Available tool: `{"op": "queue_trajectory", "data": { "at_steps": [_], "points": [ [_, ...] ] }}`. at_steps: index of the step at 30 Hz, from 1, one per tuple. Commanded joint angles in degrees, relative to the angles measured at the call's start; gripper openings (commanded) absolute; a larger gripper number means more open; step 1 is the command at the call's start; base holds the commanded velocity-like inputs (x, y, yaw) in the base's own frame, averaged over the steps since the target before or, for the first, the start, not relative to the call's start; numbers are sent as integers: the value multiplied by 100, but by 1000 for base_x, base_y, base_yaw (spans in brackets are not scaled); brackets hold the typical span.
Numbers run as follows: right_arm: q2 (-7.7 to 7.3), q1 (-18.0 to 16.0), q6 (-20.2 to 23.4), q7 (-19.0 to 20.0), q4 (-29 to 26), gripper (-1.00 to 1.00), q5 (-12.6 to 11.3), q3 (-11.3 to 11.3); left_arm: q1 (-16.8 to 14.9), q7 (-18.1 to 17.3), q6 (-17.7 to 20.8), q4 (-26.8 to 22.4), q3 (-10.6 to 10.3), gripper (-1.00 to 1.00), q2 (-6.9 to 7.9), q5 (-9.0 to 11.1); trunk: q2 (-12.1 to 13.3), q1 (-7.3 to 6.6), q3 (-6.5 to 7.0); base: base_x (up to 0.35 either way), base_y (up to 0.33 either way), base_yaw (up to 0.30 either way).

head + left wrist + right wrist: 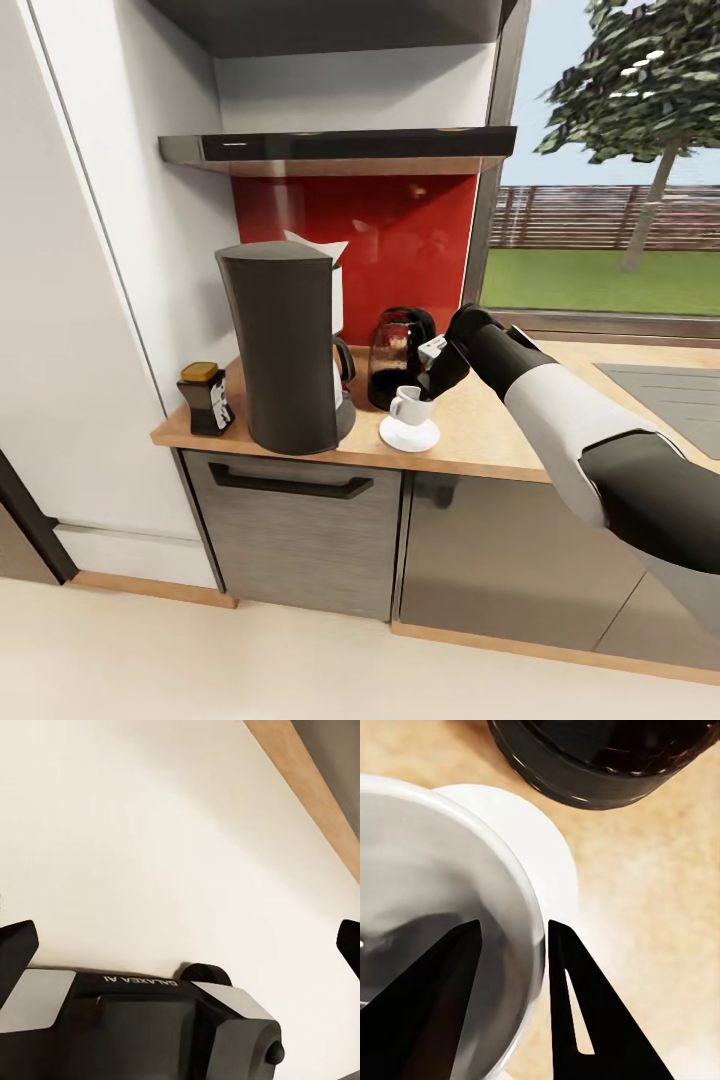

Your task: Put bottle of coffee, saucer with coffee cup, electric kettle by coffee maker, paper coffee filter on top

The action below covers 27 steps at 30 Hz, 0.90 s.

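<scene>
Two fingers of the right tool [514, 945] straddle the coffee cup [442, 907] rim, narrowly apart; saucer [409, 434] beneath; left tool [180, 937] spread wide.

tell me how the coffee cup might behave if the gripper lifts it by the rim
The coffee cup looks rigid and glossy, so it may slip. Pinched on one side by the right gripper, it would likely tilt. The saucer probably stays put.

Coffee cup [410, 403] on saucer [409, 434], right of coffee maker [285, 345], before electric kettle [397, 355].
</scene>
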Motion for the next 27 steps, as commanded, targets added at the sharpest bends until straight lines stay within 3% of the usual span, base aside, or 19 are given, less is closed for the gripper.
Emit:
{"op": "queue_trajectory", "data": {
  "at_steps": [1,6,16,27],
  "points": [
    [-1,-5,9,59,-6,-100,54,15,-2,-16,51,-5,-34,100,3,61,-3,0,-6,0,0,0],
    [-1,-5,9,16,-6,-100,55,17,-2,-16,51,-5,-34,100,3,61,-3,0,-6,0,0,0],
    [-1,-5,8,-13,-6,-100,56,17,-1,-16,51,-5,-34,100,3,61,-404,219,-186,0,0,0],
    [5,-5,1,-21,-9,-100,63,22,-3,-24,50,-5,-34,100,3,61,-404,219,-186,0,0,0]
  ]
}}
